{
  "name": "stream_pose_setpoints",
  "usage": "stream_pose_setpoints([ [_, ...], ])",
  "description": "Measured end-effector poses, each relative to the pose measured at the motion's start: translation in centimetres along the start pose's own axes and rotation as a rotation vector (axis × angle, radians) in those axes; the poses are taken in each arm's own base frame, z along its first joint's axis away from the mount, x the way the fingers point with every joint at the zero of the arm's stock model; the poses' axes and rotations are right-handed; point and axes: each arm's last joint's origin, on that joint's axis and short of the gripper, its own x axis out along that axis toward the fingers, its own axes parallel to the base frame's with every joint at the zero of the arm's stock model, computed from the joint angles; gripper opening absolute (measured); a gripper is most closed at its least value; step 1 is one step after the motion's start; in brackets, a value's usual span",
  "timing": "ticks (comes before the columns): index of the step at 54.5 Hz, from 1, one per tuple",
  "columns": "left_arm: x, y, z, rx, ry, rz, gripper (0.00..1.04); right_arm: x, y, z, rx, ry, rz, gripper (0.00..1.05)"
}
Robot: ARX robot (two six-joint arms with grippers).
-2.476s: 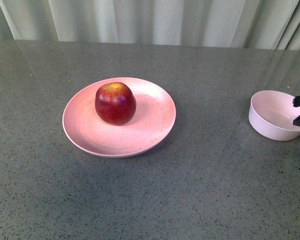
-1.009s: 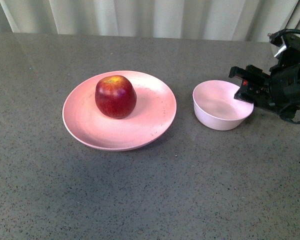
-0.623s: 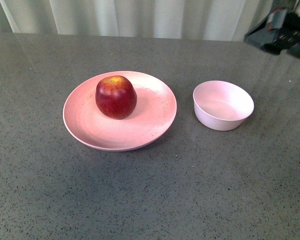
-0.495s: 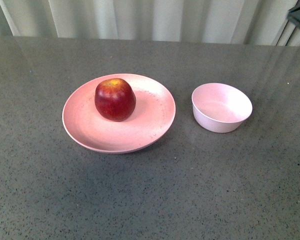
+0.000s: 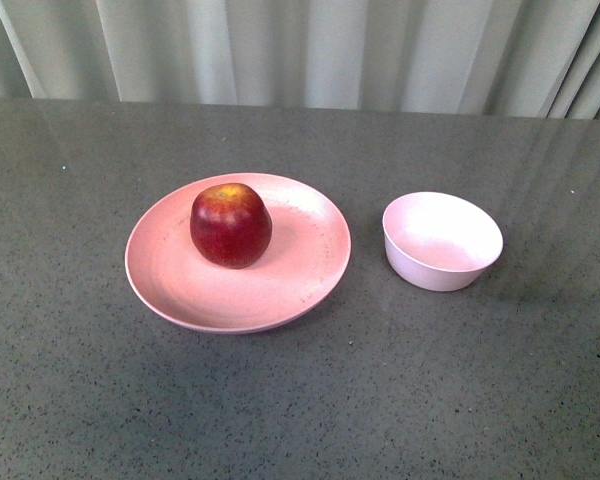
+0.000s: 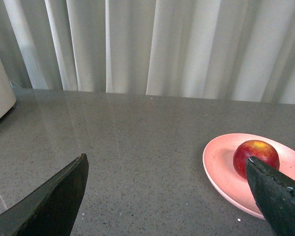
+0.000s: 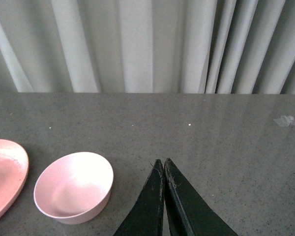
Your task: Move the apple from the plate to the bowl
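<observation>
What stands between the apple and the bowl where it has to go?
Nothing visible. The apple sits on the plate; the bowl stands apart beside it, empty, and only table surface lies between the plate's rim and the bowl.

- Soft, even light reaches us through the curtain (image 5: 310, 50) at twelve o'clock; we find the scene moderately bright.
- Pale glare streaks the tabletop (image 5: 300, 400) toward twelve o'clock.
- The plate (image 5: 170, 285) and bowl (image 5: 430, 275) cast faint, diffuse shadows toward five o'clock.
- The left end effector (image 6: 166, 160) reads to us as near-black, without detail.
</observation>
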Motion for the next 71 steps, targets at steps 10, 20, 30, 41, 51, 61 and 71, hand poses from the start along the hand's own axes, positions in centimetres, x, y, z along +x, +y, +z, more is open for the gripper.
stream_pose_setpoints([
  [10,0.0,0.0,0.0,0.0,0.0,0.0,0.96,-2.1,0.0,-1.3,0.0,0.012,0.002,0.02],
  [20,0.0,0.0,0.0,0.0,0.0,0.0,0.96,-3.5,0.0,-1.2,0.0,0.005,0.002,0.02],
  [30,0.0,0.0,0.0,0.0,0.0,0.0,0.96,-4.6,0.0,-0.9,0.0,-0.004,0.002,0.02],
  [41,0.0,0.0,0.0,0.0,0.0,0.0,0.96,-5.6,0.0,-0.4,0.0,-0.019,0.002,0.02],
  [51,0.0,0.0,0.0,0.0,0.0,0.0,0.96,-6.3,0.0,-0.1,0.0,-0.027,0.002,0.02],
  [61,0.0,0.0,0.0,0.0,0.0,0.0,0.96,-7.2,0.0,0.0,0.0,-0.032,0.002,0.02],
  [71,0.0,0.0,0.0,0.0,0.0,0.0,0.96,-7.8,0.0,0.0,0.0,-0.034,0.002,0.02],
])
